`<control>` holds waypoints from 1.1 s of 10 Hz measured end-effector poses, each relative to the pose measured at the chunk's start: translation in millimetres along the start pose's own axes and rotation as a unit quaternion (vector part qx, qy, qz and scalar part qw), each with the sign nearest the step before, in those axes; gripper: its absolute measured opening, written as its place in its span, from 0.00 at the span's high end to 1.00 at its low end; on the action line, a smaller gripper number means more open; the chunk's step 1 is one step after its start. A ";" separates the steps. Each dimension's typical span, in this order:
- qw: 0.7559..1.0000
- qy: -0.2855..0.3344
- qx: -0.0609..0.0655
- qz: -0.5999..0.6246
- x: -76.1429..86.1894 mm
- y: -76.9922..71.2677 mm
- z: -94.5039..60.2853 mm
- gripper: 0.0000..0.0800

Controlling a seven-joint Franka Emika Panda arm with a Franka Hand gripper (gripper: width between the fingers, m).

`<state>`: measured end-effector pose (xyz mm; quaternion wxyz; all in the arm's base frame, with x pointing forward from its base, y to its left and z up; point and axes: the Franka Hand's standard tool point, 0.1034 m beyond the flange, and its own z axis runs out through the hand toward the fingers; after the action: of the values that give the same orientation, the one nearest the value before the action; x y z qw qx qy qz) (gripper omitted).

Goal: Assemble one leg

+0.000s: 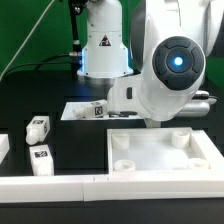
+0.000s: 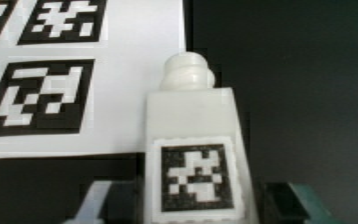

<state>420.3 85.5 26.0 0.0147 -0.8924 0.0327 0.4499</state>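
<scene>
Over the black table [image 1: 40, 105], the claw [image 2: 197, 205] grips the leg [image 2: 194, 115] at its black-and-white tagged end, near the marker board [image 2: 140, 40].

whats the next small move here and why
Probably close the gripper firmly on the leg before any lift. In the wrist view a finger stands on each side of the leg's tagged end, but whether they press it cannot be told. The tabletop lies apart in the exterior view.
</scene>
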 end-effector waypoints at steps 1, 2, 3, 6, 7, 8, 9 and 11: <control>1.000 -0.002 0.003 -0.003 -12.2 -0.5 -15.4 0.64; 1.000 0.013 0.008 -0.010 -22.4 0.0 -39.4 0.64; 0.999 0.038 0.014 -0.020 -33.5 -0.4 -63.6 0.64; 0.994 0.104 0.021 -0.017 -22.5 0.7 -75.0 0.64; 0.989 0.142 0.023 -0.017 -22.6 -0.3 -77.9 0.64; 0.984 0.174 0.025 -0.018 -23.0 -1.7 -83.3 0.64; 0.982 0.184 0.027 -0.020 -25.1 -6.5 -103.0 0.64; 0.966 0.252 0.032 -0.035 -28.9 -16.8 -168.6 0.64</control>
<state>539.6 94.2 149.4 0.0504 -0.9766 0.0183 0.2081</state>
